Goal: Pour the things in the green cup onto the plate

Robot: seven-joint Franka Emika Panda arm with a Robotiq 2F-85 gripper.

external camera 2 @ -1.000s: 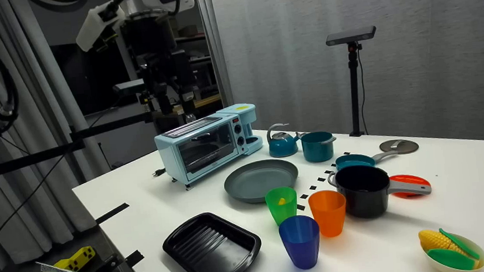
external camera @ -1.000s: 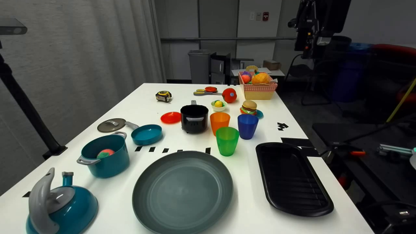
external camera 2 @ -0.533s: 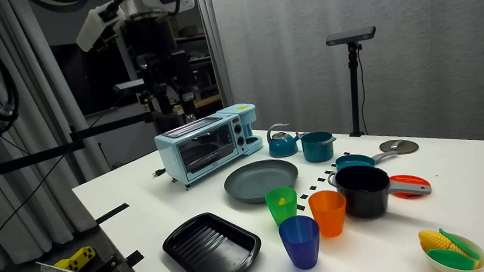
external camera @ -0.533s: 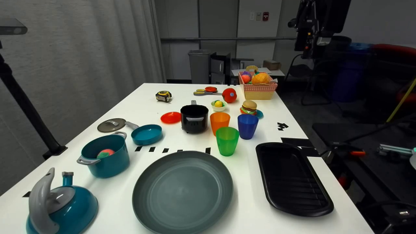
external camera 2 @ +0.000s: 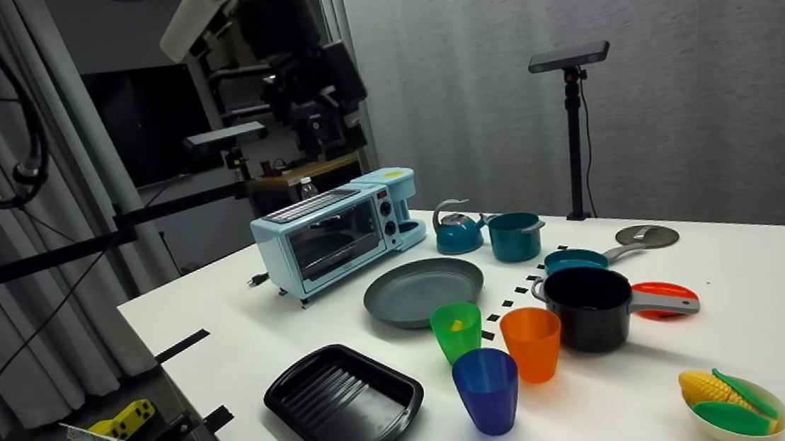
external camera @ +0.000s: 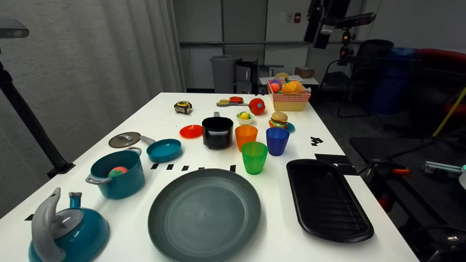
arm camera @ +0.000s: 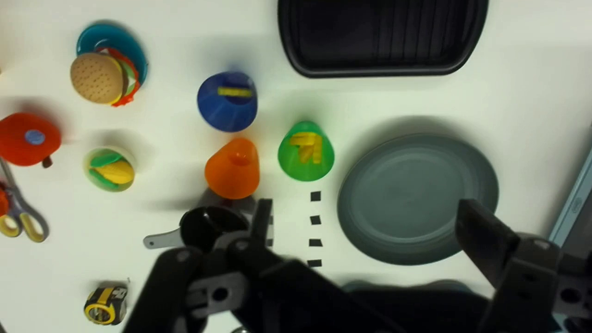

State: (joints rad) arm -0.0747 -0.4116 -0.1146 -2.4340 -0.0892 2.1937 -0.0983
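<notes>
A white table (external camera: 278,225) lies nearest, a grey curtain (external camera: 91,72) hangs beside it, and past its far edge a bin (external camera: 224,74) stands before a wall (external camera: 244,25); the green cup (external camera: 255,158), upright with yellow pieces (arm camera: 305,150) inside, stands just beside the plate (arm camera: 411,203), well below the gripper (arm camera: 364,206); the gripper's fingers (arm camera: 481,236) are spread wide, well clear of cup and plate.

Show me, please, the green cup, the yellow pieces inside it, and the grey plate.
Green cup (external camera: 255,161): in an exterior view, on its outer wall.
Yellow pieces (arm camera: 305,151): wrist view, on the middle piece.
Grey plate (arm camera: 411,199): wrist view, on its bare inner bottom.
</notes>
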